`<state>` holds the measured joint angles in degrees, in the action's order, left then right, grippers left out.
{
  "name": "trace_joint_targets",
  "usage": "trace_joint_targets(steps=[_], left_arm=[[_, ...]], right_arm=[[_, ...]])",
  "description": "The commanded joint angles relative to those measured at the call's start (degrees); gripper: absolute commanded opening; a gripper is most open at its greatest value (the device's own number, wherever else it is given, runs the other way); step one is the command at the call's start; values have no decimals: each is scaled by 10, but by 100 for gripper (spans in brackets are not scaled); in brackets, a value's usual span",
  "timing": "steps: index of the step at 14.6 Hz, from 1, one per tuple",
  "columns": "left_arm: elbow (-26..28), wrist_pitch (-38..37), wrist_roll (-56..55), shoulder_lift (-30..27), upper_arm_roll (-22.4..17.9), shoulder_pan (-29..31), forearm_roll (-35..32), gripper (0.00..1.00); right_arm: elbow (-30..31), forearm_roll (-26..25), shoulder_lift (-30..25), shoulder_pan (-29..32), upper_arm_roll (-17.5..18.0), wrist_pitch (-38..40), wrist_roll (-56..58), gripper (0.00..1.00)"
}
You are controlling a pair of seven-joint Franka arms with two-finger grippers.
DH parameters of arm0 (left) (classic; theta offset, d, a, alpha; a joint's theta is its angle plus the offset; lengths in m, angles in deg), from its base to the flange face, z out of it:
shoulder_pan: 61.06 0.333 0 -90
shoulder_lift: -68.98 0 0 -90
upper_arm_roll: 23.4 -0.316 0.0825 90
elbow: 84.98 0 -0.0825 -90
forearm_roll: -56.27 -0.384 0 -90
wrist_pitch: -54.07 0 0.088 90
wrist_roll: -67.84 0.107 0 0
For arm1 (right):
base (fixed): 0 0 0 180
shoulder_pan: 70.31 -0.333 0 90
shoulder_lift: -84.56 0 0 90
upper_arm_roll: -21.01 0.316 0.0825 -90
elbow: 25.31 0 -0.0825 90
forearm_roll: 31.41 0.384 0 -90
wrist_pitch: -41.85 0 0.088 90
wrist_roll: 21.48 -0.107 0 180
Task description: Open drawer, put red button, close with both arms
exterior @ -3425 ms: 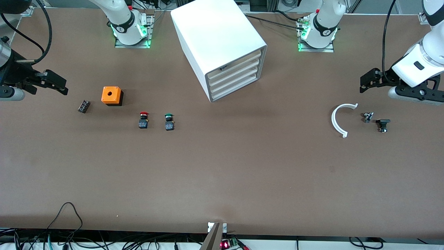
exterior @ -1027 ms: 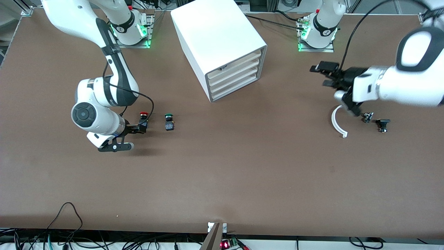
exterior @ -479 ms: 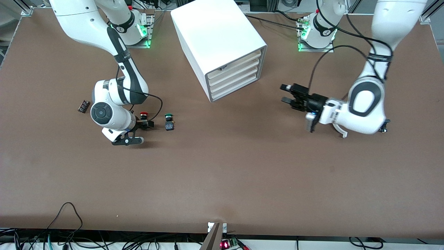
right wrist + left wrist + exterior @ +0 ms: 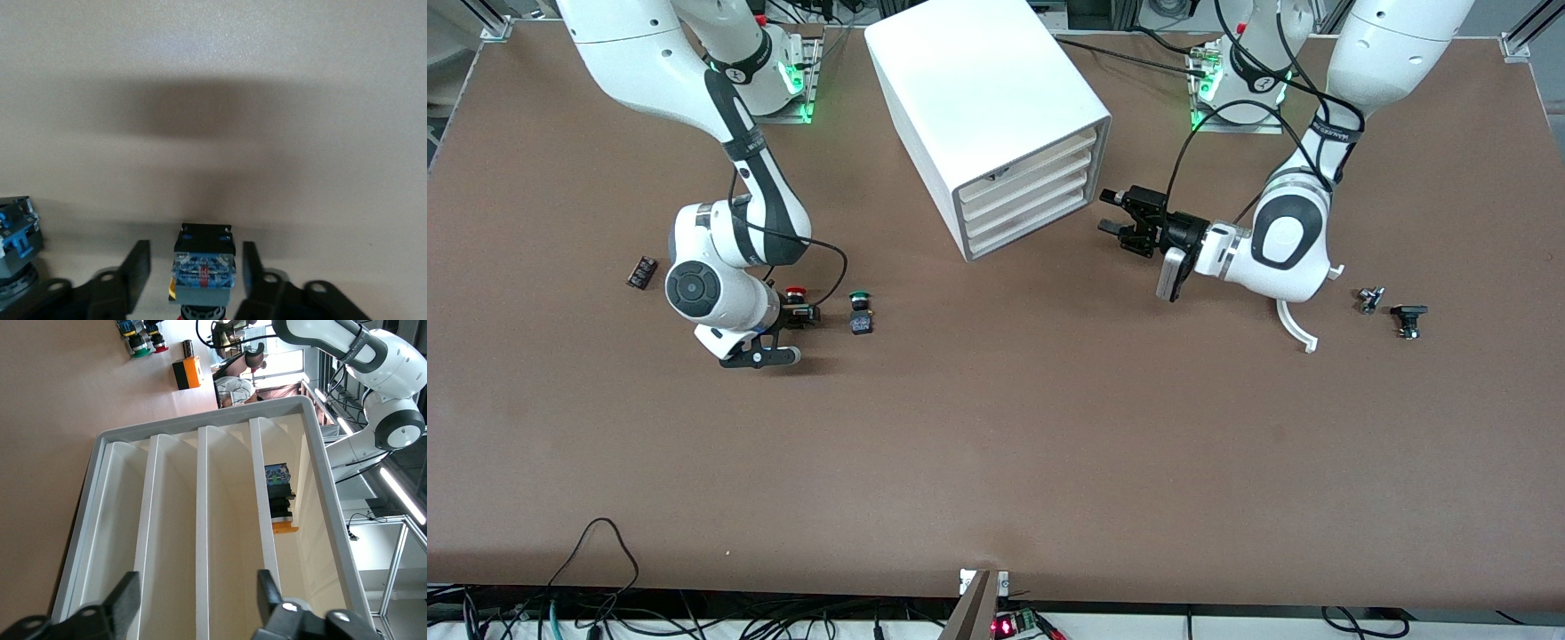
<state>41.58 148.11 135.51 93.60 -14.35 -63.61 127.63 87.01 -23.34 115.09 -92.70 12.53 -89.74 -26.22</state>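
Straddling the red button [image 4: 795, 292] on the counter [image 4: 996, 444], the right hand [image 4: 805, 316] is seen with fingers apart, not yet gripping. The left hand [image 4: 1113, 210] is held wide before the shut drawer [image 4: 1030, 160].

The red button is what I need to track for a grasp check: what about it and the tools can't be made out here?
- Red button: front view, right arm's wrist covers most of its body; right wrist view, cap cut off by the edge.
- Right tool: fingers flank the button; contact not discernible.
- Left tool: in front of the drawer; fingertips visible in left wrist view.
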Motion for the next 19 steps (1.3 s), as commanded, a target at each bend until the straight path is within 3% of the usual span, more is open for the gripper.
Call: trace_joint_targets(steps=[1, 4, 6, 12, 15, 18, 19], left_arm=[[30, 2, 15, -19, 9, 3, 19, 61], [38, 5, 15, -18, 20, 2, 19, 62], [40, 12, 14, -16, 29, -2, 19, 61], [54, 67, 14, -18, 38, -37, 24, 59], [77, 71, 16, -19, 53, -49, 69, 55], [78, 71, 17, -17, 67, -51, 80, 45], [78, 71, 18, -16, 68, -51, 80, 34]], right_arm=[[5, 11, -4, 1, 3, -1, 3, 34], [3, 11, -6, 1, 3, 0, 9, 10], [-5, 10, -10, 1, 3, 2, 10, 0], [-89, 10, -21, 1, 1, 89, 3, 0], [-147, 6, -26, 1, -1, 147, 3, 0], [-185, 4, -37, 1, -2, 177, -22, 0], [-198, 3, -37, 1, -2, 179, -29, 0]])
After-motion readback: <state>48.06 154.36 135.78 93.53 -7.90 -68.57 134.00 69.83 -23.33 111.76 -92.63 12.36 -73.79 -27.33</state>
